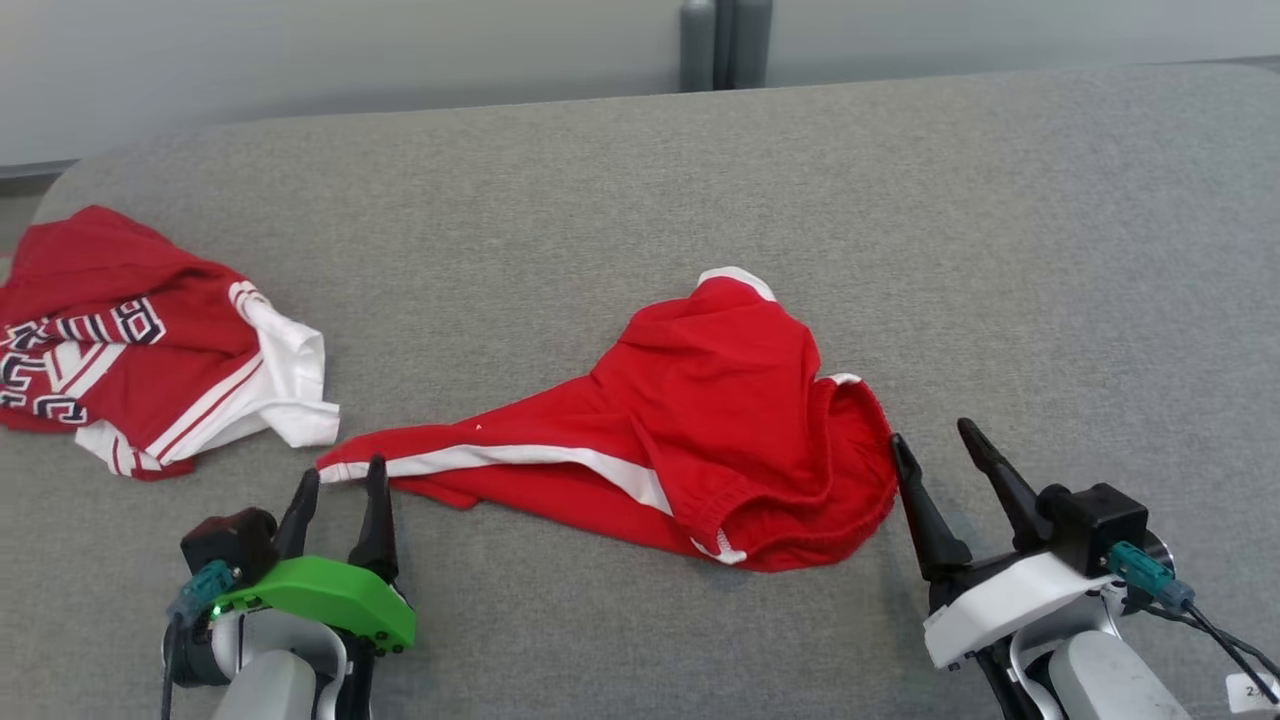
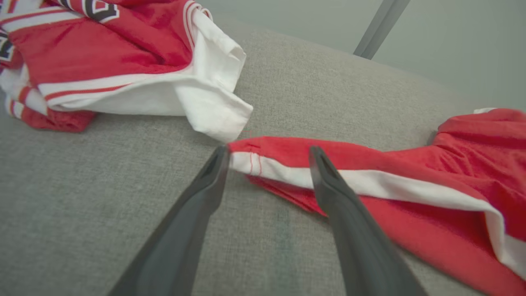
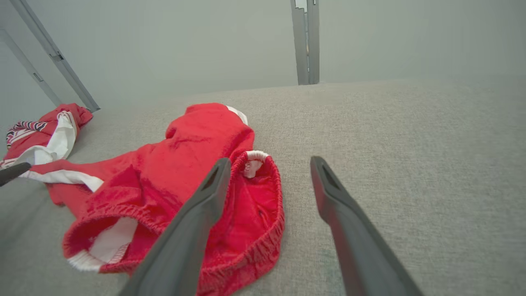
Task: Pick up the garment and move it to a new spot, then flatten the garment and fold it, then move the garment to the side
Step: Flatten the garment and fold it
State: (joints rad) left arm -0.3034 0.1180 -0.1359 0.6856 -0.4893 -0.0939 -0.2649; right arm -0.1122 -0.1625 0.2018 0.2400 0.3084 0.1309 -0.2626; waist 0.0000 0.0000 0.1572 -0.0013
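The garment (image 1: 700, 420), red shorts with a white side stripe, lies crumpled on the grey fabric surface (image 1: 620, 190). One leg stretches left and the elastic waistband opens to the right. My left gripper (image 1: 343, 470) is open at the leg's hem. In the left wrist view the hem end (image 2: 254, 158) lies between the spread fingers of the left gripper (image 2: 269, 150), ungripped. My right gripper (image 1: 932, 433) is open just right of the waistband (image 3: 263, 230). In the right wrist view the right gripper (image 3: 270, 161) has its left finger (image 3: 205, 205) over the waistband's edge, and nothing is held.
A second red-and-white garment (image 1: 130, 340) with dark lettering sits bunched at the far left, its white edge (image 2: 213, 98) close to the shorts' hem. A grey post (image 1: 725, 45) stands behind the surface's back edge. Bare grey fabric spreads right of the shorts (image 3: 411, 144).
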